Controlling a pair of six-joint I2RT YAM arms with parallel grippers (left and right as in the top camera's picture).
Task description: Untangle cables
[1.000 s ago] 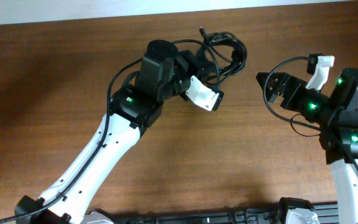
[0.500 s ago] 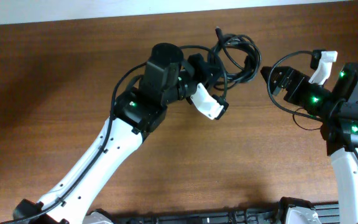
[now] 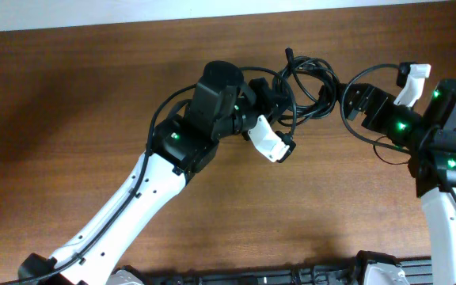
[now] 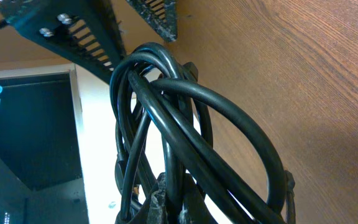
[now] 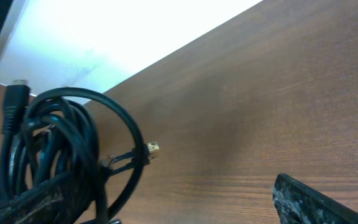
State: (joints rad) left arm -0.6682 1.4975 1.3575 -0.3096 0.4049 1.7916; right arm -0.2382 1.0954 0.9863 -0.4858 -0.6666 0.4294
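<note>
The cables (image 3: 309, 81) are a tangled bundle of black loops at the table's far edge, held up off the wood. My left gripper (image 3: 285, 99) is shut on the bundle's lower strands, and in the left wrist view the loops (image 4: 173, 118) rise from its fingertips (image 4: 166, 208). A plug end (image 3: 289, 55) sticks up from the top of the bundle. My right gripper (image 3: 345, 107) stands open just right of the bundle. In the right wrist view the cables (image 5: 61, 155) fill the left side, with a small gold-tipped plug (image 5: 152, 148). One right finger (image 5: 319, 205) shows at the bottom right, with nothing between the jaws.
The brown wooden table (image 3: 70, 119) ends at a white strip (image 3: 133, 12) along the far edge, close behind the bundle. The right arm's own thick black wire (image 3: 370, 79) arcs above its gripper. A black rail (image 3: 252, 277) lies along the near edge.
My left arm has carried the cable bundle to the right, up to the right gripper's open jaws. The right gripper has shifted slightly and stayed open.
</note>
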